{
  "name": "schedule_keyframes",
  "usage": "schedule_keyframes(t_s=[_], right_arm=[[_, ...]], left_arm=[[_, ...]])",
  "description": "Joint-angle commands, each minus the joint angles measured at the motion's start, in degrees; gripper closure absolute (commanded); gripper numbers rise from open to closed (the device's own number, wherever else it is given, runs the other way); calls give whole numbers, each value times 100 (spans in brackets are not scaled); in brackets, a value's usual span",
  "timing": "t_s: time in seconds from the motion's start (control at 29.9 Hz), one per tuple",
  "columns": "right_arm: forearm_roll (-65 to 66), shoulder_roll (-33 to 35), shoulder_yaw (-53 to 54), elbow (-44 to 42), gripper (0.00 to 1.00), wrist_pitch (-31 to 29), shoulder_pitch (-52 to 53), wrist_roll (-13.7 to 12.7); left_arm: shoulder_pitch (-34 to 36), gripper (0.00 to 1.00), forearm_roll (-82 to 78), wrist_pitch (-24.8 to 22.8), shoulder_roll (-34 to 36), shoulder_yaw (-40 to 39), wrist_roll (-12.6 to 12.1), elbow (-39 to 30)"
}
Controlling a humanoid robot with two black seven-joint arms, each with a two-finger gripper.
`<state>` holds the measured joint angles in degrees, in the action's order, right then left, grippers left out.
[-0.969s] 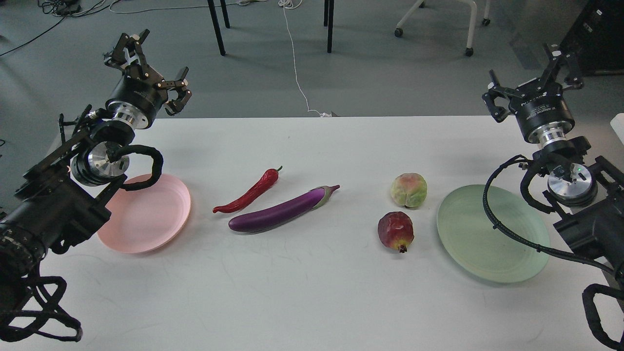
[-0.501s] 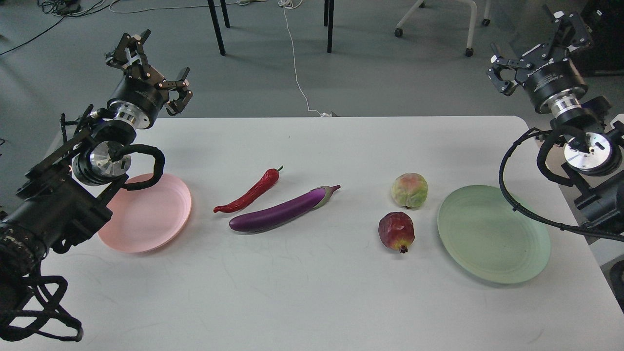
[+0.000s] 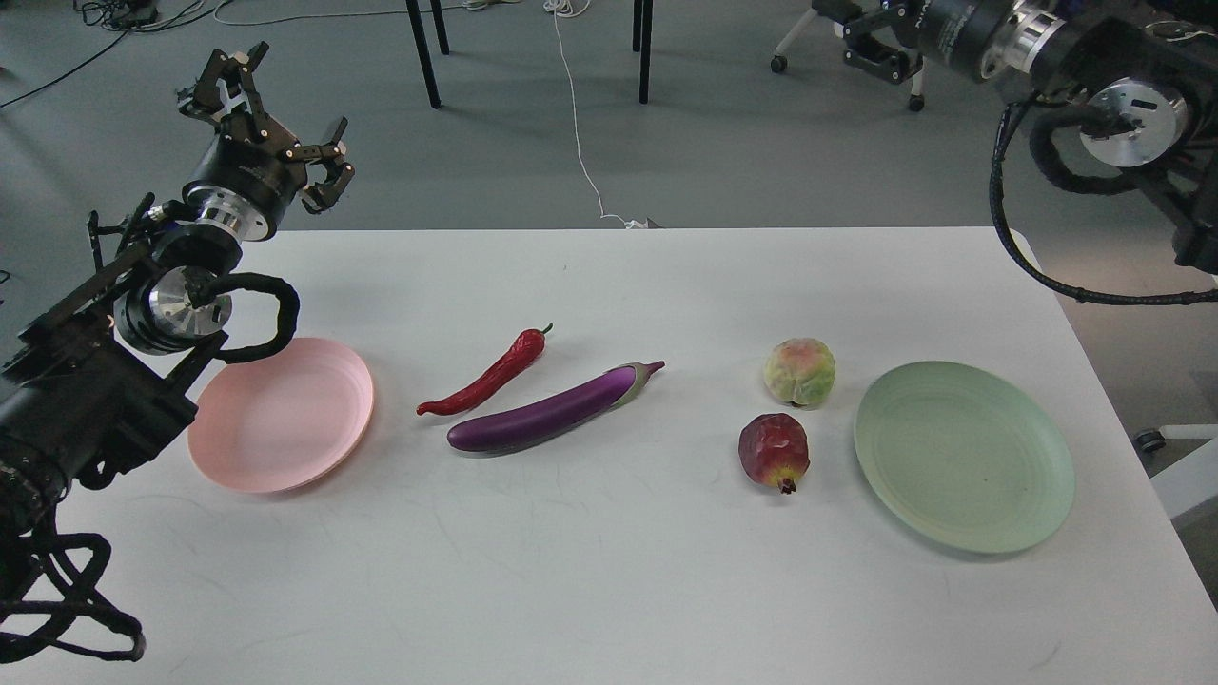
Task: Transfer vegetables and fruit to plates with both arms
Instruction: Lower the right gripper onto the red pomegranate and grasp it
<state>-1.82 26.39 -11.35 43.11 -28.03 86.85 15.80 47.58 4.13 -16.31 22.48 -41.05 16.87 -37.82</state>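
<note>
White table [image 3: 609, 590] is bearing all four foods, none gripped.
Chili [image 3: 487, 378], eggplant [image 3: 555, 412], pomegranate [image 3: 775, 451] and lobed fruit [image 3: 799, 371] are lying between both plates, well apart from the spread-fingered left gripper [image 3: 262, 114]; right gripper's [image 3: 871, 38] fingers: cannot tell.

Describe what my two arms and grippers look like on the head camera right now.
Both arms are black with silver joint rings and round silver end caps, each trailed by a looped, sleeved black cable. The left gripper is a black claw with linked fingers on a black cylindrical body. The right gripper looks the same but is partly cut off at the top edge.
</note>
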Motion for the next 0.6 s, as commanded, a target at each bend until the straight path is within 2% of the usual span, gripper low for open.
schedule_keyframes(t_s=[0.0,0.27,0.37,0.43,0.5,0.57], right_arm=[[243,-133,-578,530,1,3,270,2],[2235,-248,-2115,1910,4,3,956,63],[3569,-248,-2616,2472,5,96,1000,256],[4633,-230,-2933,2711,5,192,1035,484],[5381,-239,-3162,2720,6,341,1044,747],[5691,-257,-3329,2720,6,421,1044,845]], left_arm=[[-3,2,0,14,-7,18,-8,-6],[-12,2,9,5,-33,0,-8,-15],[-12,2,9,14,-16,0,-8,-24],[-3,2,18,32,2,0,-8,-24],[-21,2,18,14,46,0,-8,-24],[-47,2,18,5,107,0,-8,-24]])
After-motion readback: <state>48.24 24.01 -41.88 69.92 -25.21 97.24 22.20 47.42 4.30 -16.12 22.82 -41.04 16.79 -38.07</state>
